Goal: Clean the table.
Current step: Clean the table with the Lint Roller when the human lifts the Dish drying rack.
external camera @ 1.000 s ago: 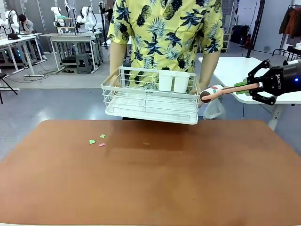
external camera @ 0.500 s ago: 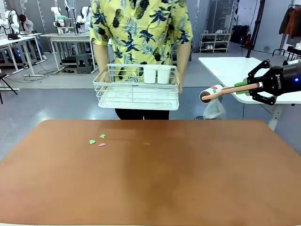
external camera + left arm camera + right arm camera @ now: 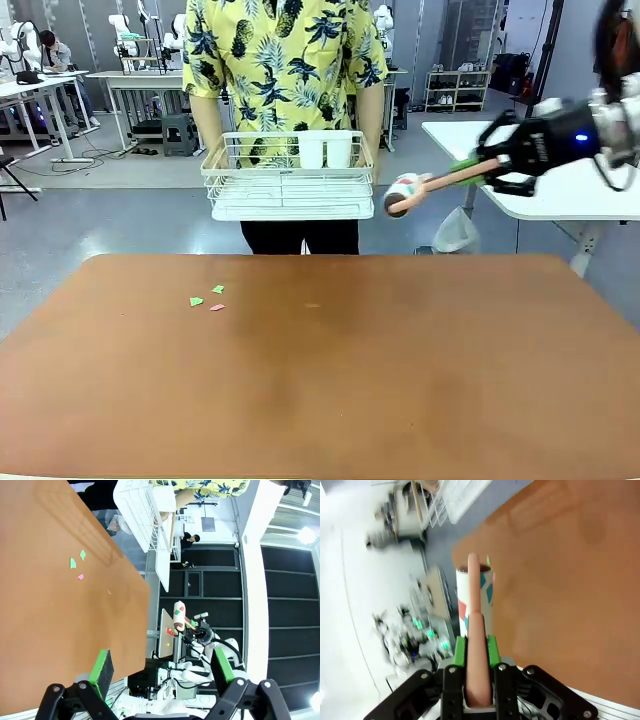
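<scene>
Your right gripper (image 3: 472,170) pinches the pink handle of a lint roller (image 3: 403,192), raised in the air at the far right, sticky head leading, likely ready for sweeping. Your left gripper (image 3: 162,667) hangs spread above the reddish-brown table (image 3: 400,380). Small paper scraps (image 3: 207,297) lie far left on it. A person holds a white dish rack (image 3: 285,185) clear of the top

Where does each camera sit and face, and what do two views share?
Front: between the arms, facing the person across the table; right end effector holding the lint roller.
Left wrist: over the table, looking along the open left end effector.
Right wrist: looking along the lint roller's handle toward the table.
Shared: front and left wrist show the paper scraps.
</scene>
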